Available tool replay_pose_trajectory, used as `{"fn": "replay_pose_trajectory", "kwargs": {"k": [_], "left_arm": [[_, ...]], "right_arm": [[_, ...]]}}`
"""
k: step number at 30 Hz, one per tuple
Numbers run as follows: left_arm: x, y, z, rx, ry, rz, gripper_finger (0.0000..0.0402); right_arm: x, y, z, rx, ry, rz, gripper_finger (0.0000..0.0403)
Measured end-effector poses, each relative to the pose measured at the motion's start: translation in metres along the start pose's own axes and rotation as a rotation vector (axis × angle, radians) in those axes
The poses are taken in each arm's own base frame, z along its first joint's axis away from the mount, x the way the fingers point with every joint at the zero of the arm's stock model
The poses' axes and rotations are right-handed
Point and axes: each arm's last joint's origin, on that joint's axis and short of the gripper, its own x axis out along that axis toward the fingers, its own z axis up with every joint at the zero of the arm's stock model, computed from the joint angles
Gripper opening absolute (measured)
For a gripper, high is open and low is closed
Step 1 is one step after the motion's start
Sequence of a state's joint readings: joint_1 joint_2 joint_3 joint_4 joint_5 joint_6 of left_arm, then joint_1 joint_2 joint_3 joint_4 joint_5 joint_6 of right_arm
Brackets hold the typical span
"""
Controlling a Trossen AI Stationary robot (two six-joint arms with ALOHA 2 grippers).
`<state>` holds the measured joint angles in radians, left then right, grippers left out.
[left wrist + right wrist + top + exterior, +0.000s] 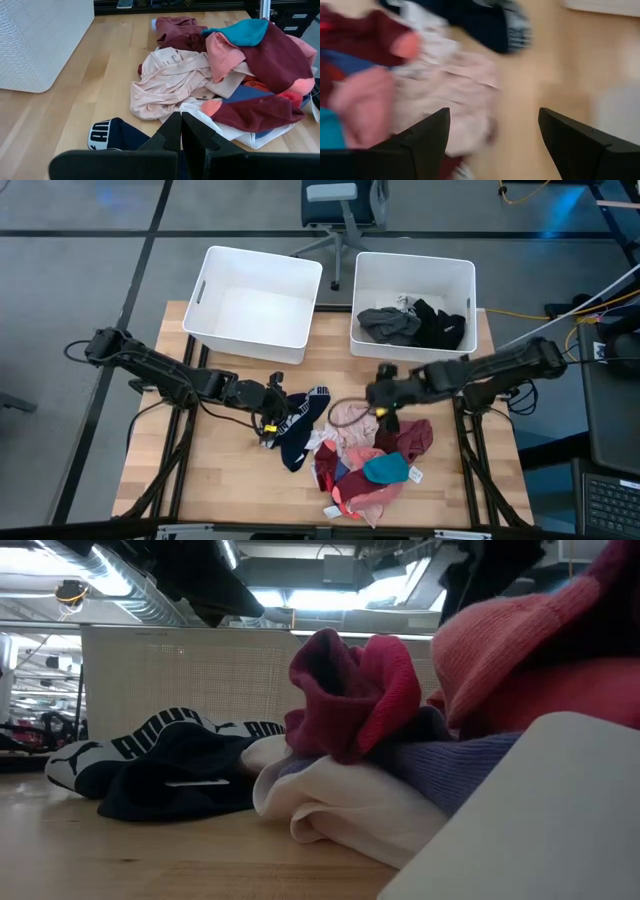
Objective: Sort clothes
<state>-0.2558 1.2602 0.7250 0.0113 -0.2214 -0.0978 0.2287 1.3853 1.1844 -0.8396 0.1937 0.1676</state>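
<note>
A heap of clothes (pixel 365 460) in maroon, pink, teal, blue and white lies on the table's near right part. A pale pink garment (pixel 170 80) rests on the heap's far side. A navy garment with a white lettered band (pixel 300 430) lies flat on the wood left of the heap. My left gripper (pixel 270 420) is shut above this garment's left end, and in its wrist view the shut gripper (pixel 181 116) stands over the navy cloth (pixel 112 135). My right gripper (pixel 383 412) hangs open over the heap's far right, with the pale pink cloth (pixel 455 85) below its gripper (pixel 494 112). My left gripper has its shut fingers (pixel 172 131) over the navy garment's left end, slanting down from the table's left. The fingers are well clear of the cloth. The garment lies on the table.
Two white bins stand at the table's far edge. The left bin (pixel 205 290) shows only its white floor. The right bin (pixel 470 280) holds grey and black clothes (pixel 415 323). Bare wood lies between the bins and the heap. An office chair (pixel 340 205) stands beyond the table.
</note>
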Motion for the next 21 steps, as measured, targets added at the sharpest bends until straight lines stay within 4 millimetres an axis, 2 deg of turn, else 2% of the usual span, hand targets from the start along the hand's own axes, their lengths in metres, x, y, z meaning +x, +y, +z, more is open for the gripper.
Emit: {"fn": "replay_pose_trajectory", "kwargs": {"k": [4,9,16,21], "left_arm": [[0.0,0.0,0.0,0.0,0.0,0.0,0.0004],[0.0,0.0,0.0,0.0,0.0,0.0,0.0004],[0.004,-0.001,0.0,0.001,-0.01,-0.001,0.0004],[0.023,-0.005,0.002,0.061,-0.093,-0.006,0.0004]], "right_arm": [[0.025,0.019,-0.014,-0.034,-0.067,0.132,0.0303],[0.044,0.036,-0.027,-0.045,-0.163,0.196,0.0303],[0.064,0.042,-0.043,-0.014,-0.29,0.183,0.0303],[0.075,0.039,-0.055,0.016,-0.355,0.149,0.0303]]}}
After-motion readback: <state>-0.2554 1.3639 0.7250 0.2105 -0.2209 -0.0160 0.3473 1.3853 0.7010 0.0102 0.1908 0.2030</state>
